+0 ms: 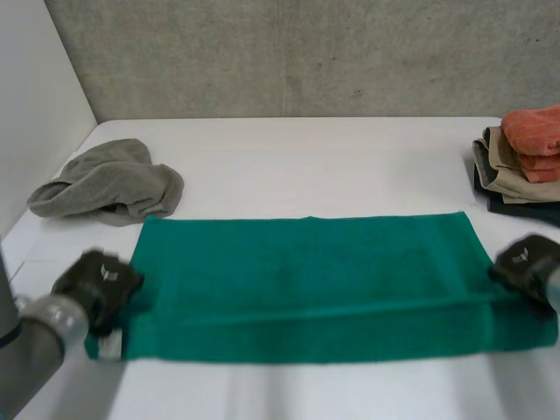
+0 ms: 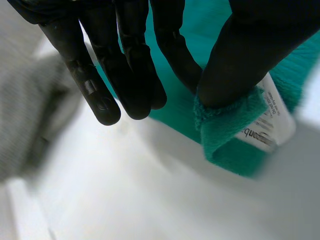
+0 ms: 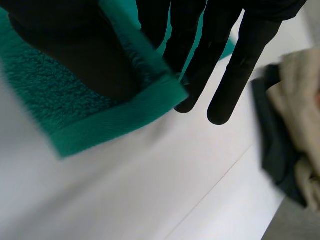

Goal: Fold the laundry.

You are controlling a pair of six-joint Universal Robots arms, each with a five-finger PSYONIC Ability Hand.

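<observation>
From the head view I see the green towel [image 1: 306, 284] spread flat as a long rectangle across the white surface [image 1: 289, 166]. Its pile is short terry, and a soft crease runs lengthwise near the front edge. My left hand [image 1: 98, 282] sits at the towel's 8 o'clock corner and my right hand [image 1: 525, 262] at its 3 o'clock edge. A crumpled grey cloth [image 1: 109, 182] lies at 10 o'clock, just off the towel's far left corner. A stack of folded clothes [image 1: 516, 179] sits at 2 o'clock, orange on top, then beige, then dark. It is near the right hand but apart from it.

In the left wrist view, the left hand [image 2: 125, 65] pinches the green towel [image 2: 227, 127] at its corner between the thumb and one finger. The looped fabric is bunched there, and a white care label [image 2: 265, 125] hangs from that corner. The other fingers are straight and lie over the surface [image 2: 125, 190]. The grey cloth [image 2: 30, 120] is beside them.

In the right wrist view, the right hand [image 3: 240, 65] holds the green towel [image 3: 45, 95] by its corner. The thumb presses the hemmed edge against the straight fingers behind it. The stack of folded clothes [image 3: 290, 130] lies beyond the fingertips, apart from them on the surface [image 3: 125, 190].
</observation>
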